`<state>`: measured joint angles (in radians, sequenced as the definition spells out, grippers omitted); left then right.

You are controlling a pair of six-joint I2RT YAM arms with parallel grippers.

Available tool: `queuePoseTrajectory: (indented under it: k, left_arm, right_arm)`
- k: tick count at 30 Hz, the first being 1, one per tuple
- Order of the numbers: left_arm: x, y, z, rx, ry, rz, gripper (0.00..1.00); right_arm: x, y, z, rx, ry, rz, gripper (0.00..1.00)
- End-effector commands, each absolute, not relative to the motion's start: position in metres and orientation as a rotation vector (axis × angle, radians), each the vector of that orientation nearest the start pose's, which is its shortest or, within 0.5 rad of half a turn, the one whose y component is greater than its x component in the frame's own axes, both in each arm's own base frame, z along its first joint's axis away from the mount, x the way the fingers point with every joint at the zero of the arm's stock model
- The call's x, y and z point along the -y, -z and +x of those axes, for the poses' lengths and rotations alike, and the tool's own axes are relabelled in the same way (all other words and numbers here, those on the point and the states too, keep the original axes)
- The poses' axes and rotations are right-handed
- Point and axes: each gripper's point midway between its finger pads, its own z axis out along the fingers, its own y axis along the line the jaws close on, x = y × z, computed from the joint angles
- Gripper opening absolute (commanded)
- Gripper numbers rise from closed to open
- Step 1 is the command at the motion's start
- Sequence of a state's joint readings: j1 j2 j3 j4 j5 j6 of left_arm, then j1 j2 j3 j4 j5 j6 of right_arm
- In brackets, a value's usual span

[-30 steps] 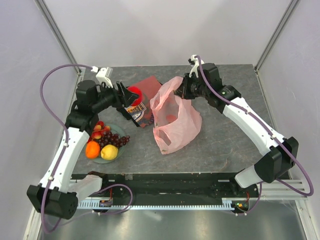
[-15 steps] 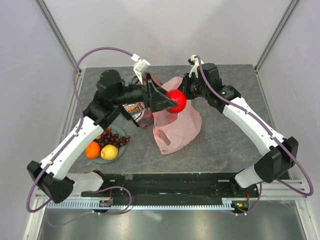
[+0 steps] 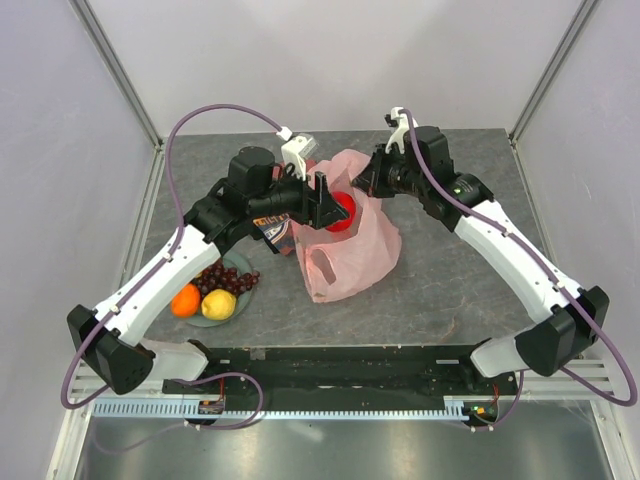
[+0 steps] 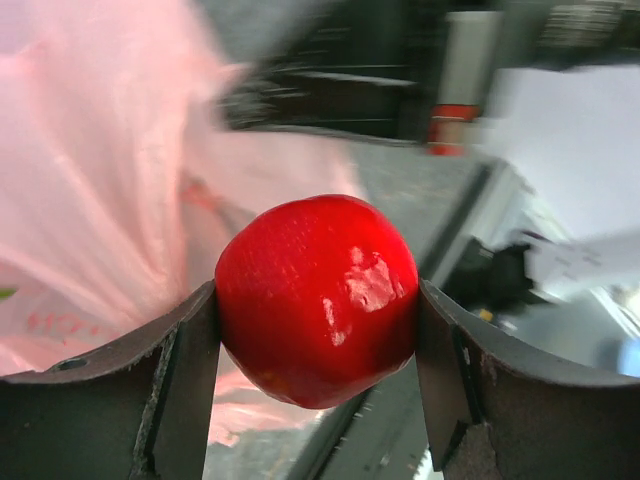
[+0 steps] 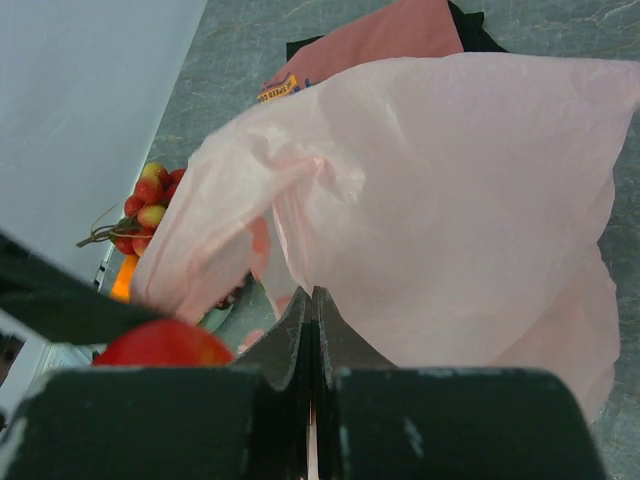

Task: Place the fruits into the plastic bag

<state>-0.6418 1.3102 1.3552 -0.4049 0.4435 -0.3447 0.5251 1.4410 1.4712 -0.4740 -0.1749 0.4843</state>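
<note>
My left gripper (image 3: 335, 205) is shut on the red apple (image 3: 342, 210) and holds it at the mouth of the pink plastic bag (image 3: 352, 245). In the left wrist view the apple (image 4: 317, 298) sits squeezed between both fingers, with the bag (image 4: 90, 180) behind it. My right gripper (image 3: 368, 180) is shut on the bag's upper edge and holds it lifted; the right wrist view shows the thin pink film (image 5: 450, 200) pinched between the closed jaws. An orange (image 3: 185, 299), a yellow lemon (image 3: 218, 304), dark grapes (image 3: 232, 280) and small red fruits lie on the plate.
The pale green plate (image 3: 203, 319) sits at the left front of the grey table. A folded red printed cloth (image 3: 275, 226) lies under the left arm beside the bag. Grey walls and metal posts enclose the table.
My left gripper carried the apple from above the red cloth rightward to the bag's mouth. The right gripper kept the bag's edge lifted.
</note>
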Motion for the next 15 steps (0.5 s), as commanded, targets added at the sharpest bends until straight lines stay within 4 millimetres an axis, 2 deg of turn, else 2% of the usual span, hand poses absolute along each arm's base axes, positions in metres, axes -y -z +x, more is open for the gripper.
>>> queuePoseTrajectory:
  k: [1,4,8,12,15]
  left_arm:
    - [0.266,-0.313,0.3,-1.963,0.722,0.454,0.25]
    - [0.257,-0.308,0.308,-1.97,0.661,0.391,0.25]
    - [0.263,-0.29,0.317,-1.996,0.651,0.36,0.25]
    - [0.281,-0.267,0.324,-2.035,0.657,0.399,0.25]
    - [0.298,-0.257,0.319,-2.04,0.714,0.466,0.27]
  right_arm:
    - [-0.25,-0.322,0.341,-2.049,-0.806,-0.132,0.0]
    - [-0.251,-0.321,0.339,-2.053,-0.819,-0.138,0.0]
    - [-0.258,-0.32,0.34,-2.058,-0.85,-0.158,0.0]
    - [-0.263,-0.323,0.34,-2.054,-0.879,-0.171,0.0]
    - [-0.266,-0.317,0.339,-2.071,-0.895,-0.169,0.0]
